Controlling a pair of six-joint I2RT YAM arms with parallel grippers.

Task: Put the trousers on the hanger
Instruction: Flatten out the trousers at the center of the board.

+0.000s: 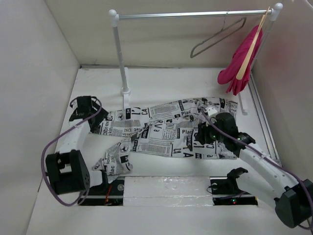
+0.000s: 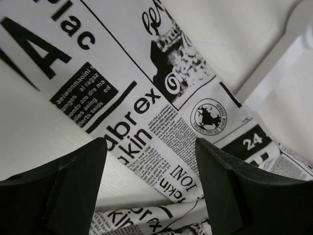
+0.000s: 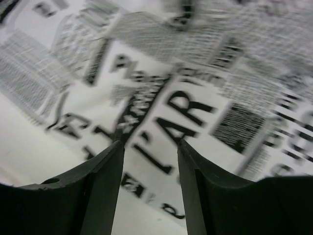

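The trousers (image 1: 166, 132), white cloth with black newspaper print, lie across the middle of the table, one leg bunched toward the front left. My left gripper (image 1: 93, 117) is open at their left end. In the left wrist view its jaws (image 2: 150, 144) straddle a folded edge of the printed cloth (image 2: 146, 98). My right gripper (image 1: 201, 134) is open just above the trousers' right part. The right wrist view shows its jaws (image 3: 150, 144) apart over blurred print (image 3: 186, 107), holding nothing. The grey wire hanger (image 1: 217, 36) hangs empty on the rail at the back right.
A white rack with a metal rail (image 1: 195, 14) stands at the back, its left post (image 1: 120, 58) just behind the trousers. A pink garment (image 1: 242, 63) on a wooden hanger hangs at the rail's right end. White walls enclose the table.
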